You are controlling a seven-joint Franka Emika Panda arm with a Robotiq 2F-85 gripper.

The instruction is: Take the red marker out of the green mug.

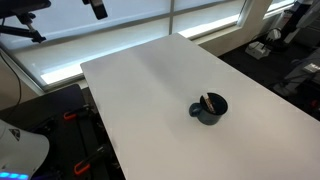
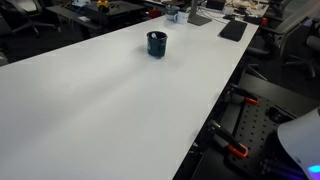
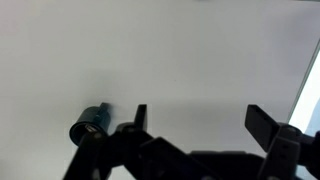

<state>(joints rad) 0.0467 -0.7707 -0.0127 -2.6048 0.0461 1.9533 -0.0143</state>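
The green mug [image 1: 209, 110] stands upright on the white table [image 1: 150, 90], toward one side, and shows in both exterior views [image 2: 157, 44]. The red marker [image 1: 207, 101] leans inside it, its tip over the rim. In the wrist view the mug [image 3: 88, 128] is small and dark at the lower left, and a bit of the marker shows at its mouth. My gripper [image 3: 203, 120] is open and empty, high above the table and well apart from the mug. A dark part at the top of an exterior view [image 1: 97, 8] appears to be the gripper.
The table's edges drop to black frames with red clamps [image 2: 235, 150]. Office desks, chairs and clutter [image 2: 205, 12] stand beyond the far end. Windows [image 1: 120, 25] run along one side. The table edge shows at the right of the wrist view [image 3: 305, 80].
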